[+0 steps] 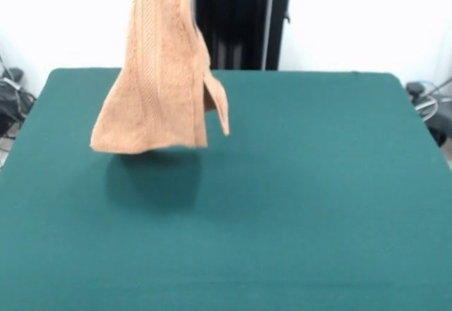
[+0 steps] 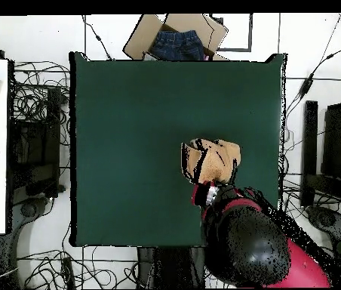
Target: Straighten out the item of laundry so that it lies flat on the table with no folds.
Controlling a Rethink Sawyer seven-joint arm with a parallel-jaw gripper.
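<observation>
The light orange-tan towel (image 1: 159, 78) hangs in the air over the far left part of the dark green table (image 1: 318, 184). Its top runs out of the front view, and its lower edge flares out clear of the felt, with a shadow beneath. Its woven band runs down the cloth. In the overhead view the towel (image 2: 217, 158) shows as a bunched shape over the table (image 2: 128, 136), near the robot's side. My gripper (image 2: 210, 185) sits at the end of the red and black arm, mostly hidden under the wrist, shut on the towel's top.
The black pedestal (image 1: 244, 21) stands behind the table's far edge. The arm's bulk (image 2: 256, 242) overhangs the table's near-robot corner. A cardboard box with blue jeans (image 2: 177, 41) lies beyond the near edge. Cables and stands surround the table.
</observation>
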